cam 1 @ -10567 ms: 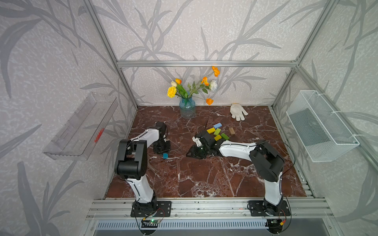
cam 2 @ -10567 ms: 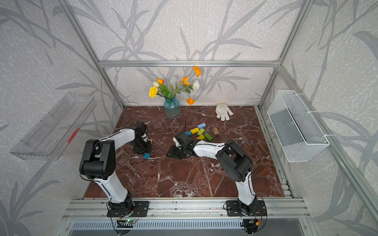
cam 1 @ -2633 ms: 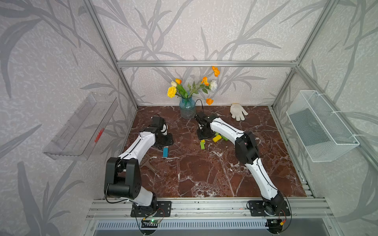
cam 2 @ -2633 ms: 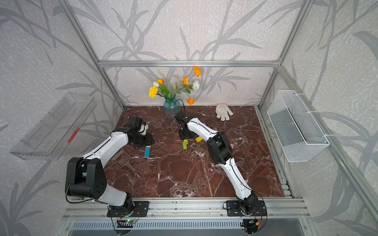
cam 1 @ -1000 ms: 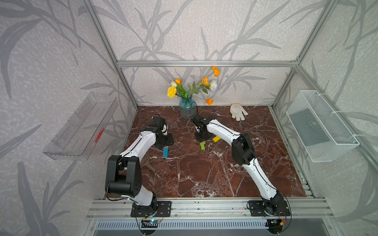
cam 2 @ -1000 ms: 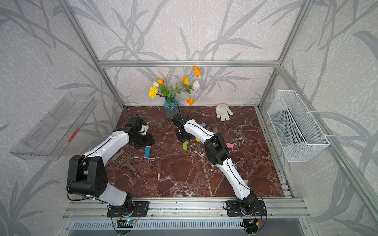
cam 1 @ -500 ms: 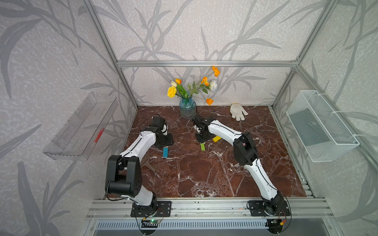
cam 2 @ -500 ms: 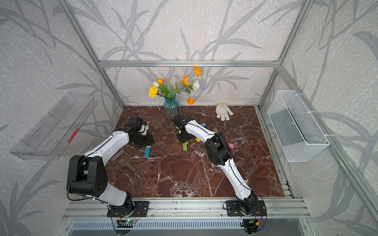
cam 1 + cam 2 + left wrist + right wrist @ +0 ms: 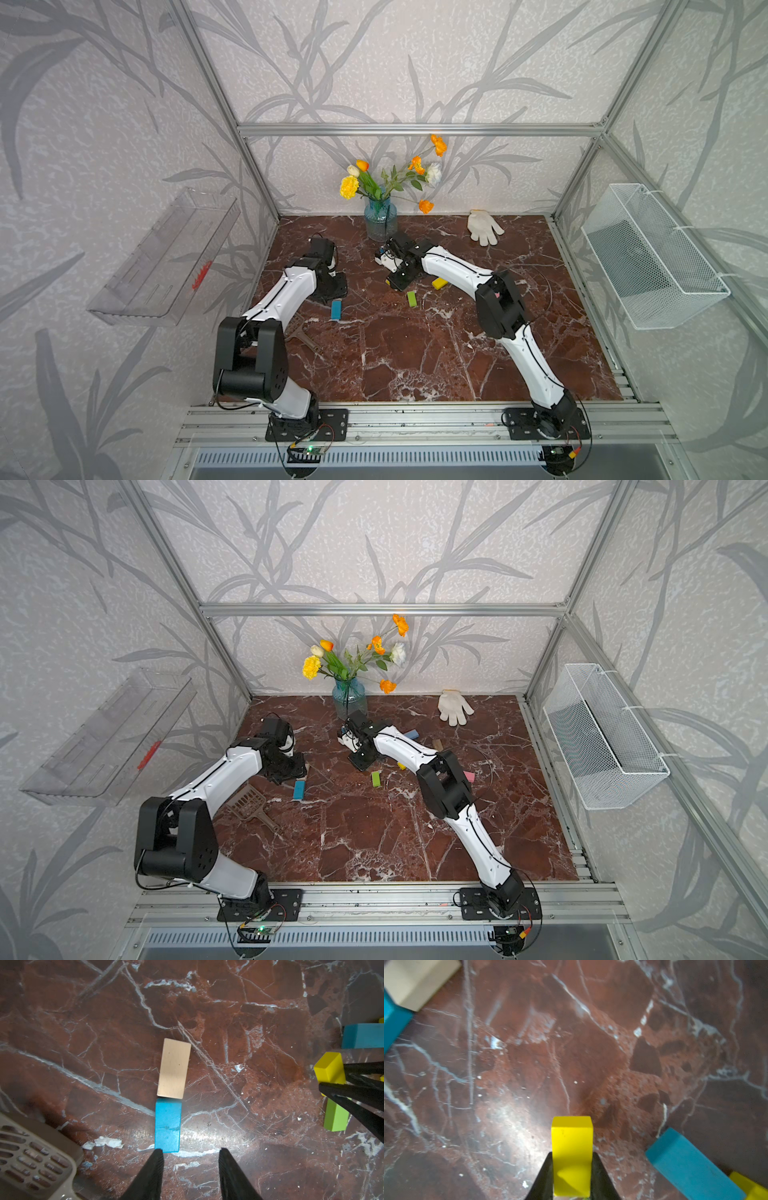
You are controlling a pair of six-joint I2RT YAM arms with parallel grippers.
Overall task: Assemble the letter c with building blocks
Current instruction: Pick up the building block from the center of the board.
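One lime-green wooden block (image 9: 411, 298) lies where the right gripper (image 9: 572, 1154) crouched ten seconds ago.
That gripper, at 11 o'clock, clamps a yellow rectangular wooden block (image 9: 572, 1138); the left gripper (image 9: 190, 1149) stands open, empty, at 9, beside a blue wooden block (image 9: 168, 1125) butted against a plain tan wooden block (image 9: 174, 1068). At 12 a blue glass vase (image 9: 380, 222) holds flowers (image 9: 348, 187); a clear plastic wall tray (image 9: 158, 257) holds a small red thing (image 9: 201, 272).

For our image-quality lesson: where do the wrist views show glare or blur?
Left wrist view: sharp, with glare on the red marble tabletop beside the blue rectangular wooden block. Right wrist view: similar glare; the yellow wooden block in the right gripper is crisp, the plain tan wooden block blurred.
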